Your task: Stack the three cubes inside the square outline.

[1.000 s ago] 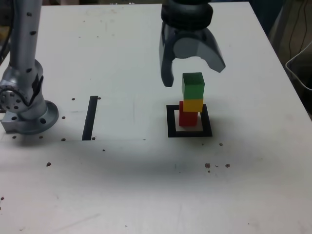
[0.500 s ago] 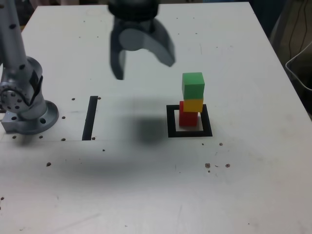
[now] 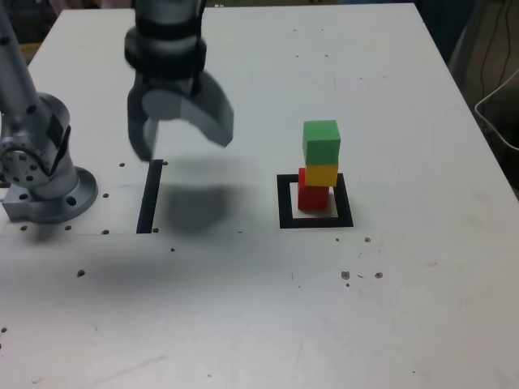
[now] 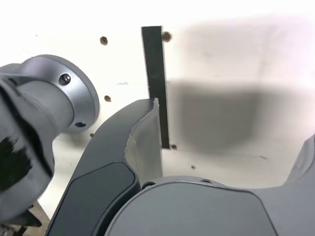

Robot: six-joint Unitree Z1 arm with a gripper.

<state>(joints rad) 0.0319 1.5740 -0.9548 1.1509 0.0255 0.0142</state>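
The stacking looks finished: the green cube (image 3: 322, 143) sits on the yellow cube (image 3: 322, 175), above the red cube (image 3: 313, 194) within the square outline (image 3: 344, 219). From the stack, the hand (image 3: 184, 152) hangs at roughly nine o'clock in the exterior view, fingers spread, holding nothing. Next calls only for parking clear, without brushing the tower.

Exterior view looks down obliquely across the tabletop; closer wrist view faces down; both share the black strip (image 3: 150, 197).

Bare tabletop (image 3: 235, 300) separates black strip (image 3: 150, 197) and stack (image 3: 321, 162).
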